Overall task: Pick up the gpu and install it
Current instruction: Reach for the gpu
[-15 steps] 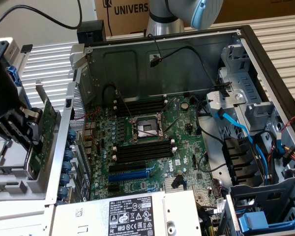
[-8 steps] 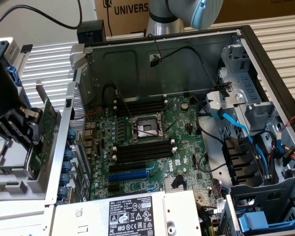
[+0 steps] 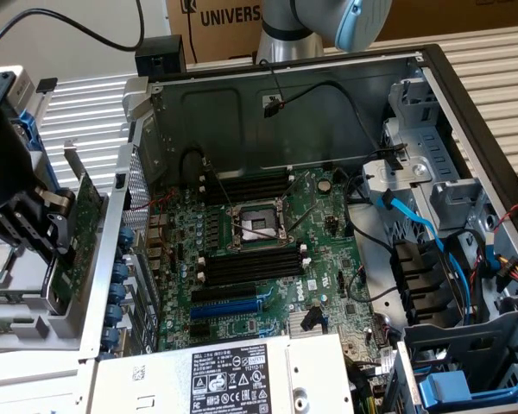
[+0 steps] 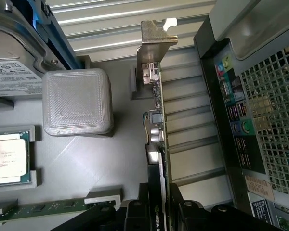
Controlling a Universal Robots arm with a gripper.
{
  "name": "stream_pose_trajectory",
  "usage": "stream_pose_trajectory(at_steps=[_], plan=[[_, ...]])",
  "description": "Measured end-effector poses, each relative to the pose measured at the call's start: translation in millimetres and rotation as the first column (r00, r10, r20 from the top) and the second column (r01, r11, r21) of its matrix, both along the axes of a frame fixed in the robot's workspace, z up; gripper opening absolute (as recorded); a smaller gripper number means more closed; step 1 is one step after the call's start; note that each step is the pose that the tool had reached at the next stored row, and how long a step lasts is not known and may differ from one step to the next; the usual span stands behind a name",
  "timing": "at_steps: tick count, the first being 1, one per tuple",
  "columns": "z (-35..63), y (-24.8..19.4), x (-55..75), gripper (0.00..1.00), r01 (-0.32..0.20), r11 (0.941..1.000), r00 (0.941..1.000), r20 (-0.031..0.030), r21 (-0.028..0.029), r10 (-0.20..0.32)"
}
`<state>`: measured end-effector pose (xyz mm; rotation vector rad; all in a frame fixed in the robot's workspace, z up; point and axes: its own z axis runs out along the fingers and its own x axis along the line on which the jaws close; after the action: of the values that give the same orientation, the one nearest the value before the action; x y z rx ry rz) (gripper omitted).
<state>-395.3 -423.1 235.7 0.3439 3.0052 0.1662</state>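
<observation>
The gpu stands on edge in a grey holder tray at the exterior view's left, outside the open computer case. I see its green board face there. In the wrist view the gpu runs edge-on, with its silver end bracket at the far end and the black shroud on one face. My gripper is down over the card. Its black fingers sit against both faces of the card, so the gripper is shut on it. The card still rests in the tray.
Inside the case lies the large green motherboard with blue expansion slots and black memory slots. A power supply sits at the front. The tray also holds a white block, a processor and a memory stick. The case's rear panel is close beside the card.
</observation>
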Motion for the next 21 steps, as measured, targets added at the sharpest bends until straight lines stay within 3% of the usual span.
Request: stream_pose_trajectory(at_steps=[21], plan=[[18.8, 0.0, -0.1, 0.27, 0.000, 1.0000, 1.0000, 0.0000, 0.0000, 0.000]])
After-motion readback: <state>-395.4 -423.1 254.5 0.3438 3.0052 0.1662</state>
